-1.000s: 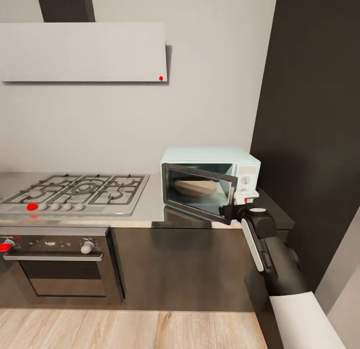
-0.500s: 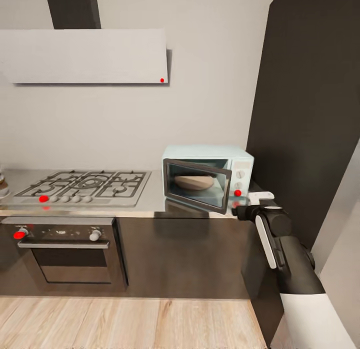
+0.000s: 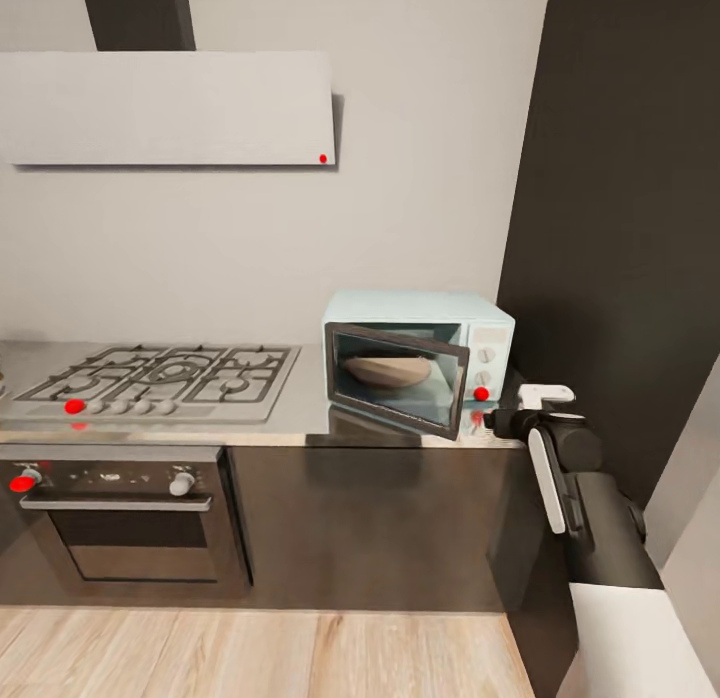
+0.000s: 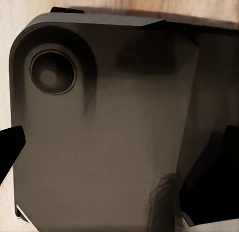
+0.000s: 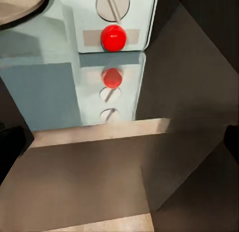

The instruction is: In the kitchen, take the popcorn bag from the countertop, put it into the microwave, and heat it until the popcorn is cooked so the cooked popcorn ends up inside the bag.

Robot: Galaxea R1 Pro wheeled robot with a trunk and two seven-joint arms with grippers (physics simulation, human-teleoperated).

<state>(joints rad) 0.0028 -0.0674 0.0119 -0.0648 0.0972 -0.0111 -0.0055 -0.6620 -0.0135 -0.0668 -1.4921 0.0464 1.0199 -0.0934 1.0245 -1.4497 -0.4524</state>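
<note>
Fingers [image 3: 505, 419] just beside mint-blue microwave [image 3: 420, 363], dark glass door ajar.

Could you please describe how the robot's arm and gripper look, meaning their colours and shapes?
In the head view, the right arm has a white upper segment, then a dark grey rounded forearm with a long white stripe along it. Its wrist is black, and the right gripper ends in black fingertips. In the left wrist view, black fingertips show at the edges.
</note>
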